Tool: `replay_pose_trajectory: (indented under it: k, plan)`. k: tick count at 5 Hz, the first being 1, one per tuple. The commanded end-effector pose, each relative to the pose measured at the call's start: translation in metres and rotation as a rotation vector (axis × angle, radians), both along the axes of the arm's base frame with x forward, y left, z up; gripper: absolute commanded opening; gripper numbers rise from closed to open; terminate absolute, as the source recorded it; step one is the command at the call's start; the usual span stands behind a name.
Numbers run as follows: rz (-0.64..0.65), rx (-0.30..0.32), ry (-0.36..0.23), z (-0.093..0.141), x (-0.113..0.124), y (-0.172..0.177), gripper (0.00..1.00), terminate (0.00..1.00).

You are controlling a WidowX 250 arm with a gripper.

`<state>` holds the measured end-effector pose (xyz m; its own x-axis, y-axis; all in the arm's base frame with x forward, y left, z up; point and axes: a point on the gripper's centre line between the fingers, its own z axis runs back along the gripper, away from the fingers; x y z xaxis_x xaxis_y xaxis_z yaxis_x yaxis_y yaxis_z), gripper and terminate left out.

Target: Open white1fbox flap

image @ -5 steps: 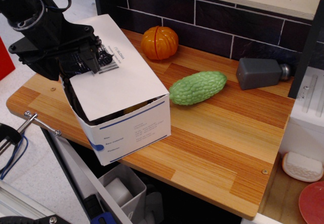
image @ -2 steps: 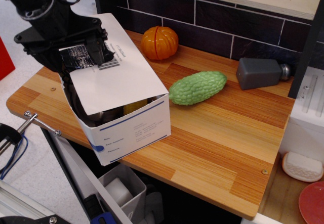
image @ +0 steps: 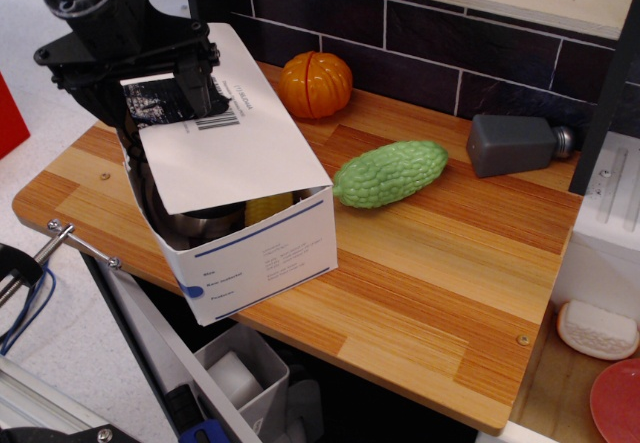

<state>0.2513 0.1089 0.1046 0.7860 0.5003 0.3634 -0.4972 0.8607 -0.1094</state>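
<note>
The white1fbox (image: 262,253), a long white carton with a blue stripe and a blue dot, stands at the front left corner of the wooden table (image: 430,283). Its flap (image: 245,148), with a barcode label and a black patch, slopes up toward the back left. My black gripper (image: 172,91) is at the flap's raised far end; one finger (image: 196,85) lies on top by the barcode, and it appears shut on the flap. Through the gap under the flap I see a yellow item (image: 268,206) and a dark metal vessel (image: 200,225).
A green gourd (image: 390,173) lies just right of the carton. An orange pumpkin (image: 314,84) sits behind it by the dark tiled wall. A grey shaker (image: 515,144) lies at the back right. A small grey bin (image: 240,373) is below the table's front edge.
My gripper has moved up and slightly right with the flap's far end. The flap tilts higher and the gap at the carton's front is wider, showing more of the inside.
</note>
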Motion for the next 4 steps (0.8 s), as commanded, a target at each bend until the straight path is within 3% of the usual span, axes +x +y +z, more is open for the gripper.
replay_pose_trajectory:
  k: [1, 3, 4]
  plan:
    - [-0.040, 0.074, 0.043, 0.038, 0.020, -0.004, 1.00, 0.00]
    - [-0.060, 0.099, 0.096, 0.054, 0.035, -0.018, 1.00, 0.00]
    - [-0.075, 0.118, 0.116, 0.059, 0.045, -0.025, 1.00, 1.00]
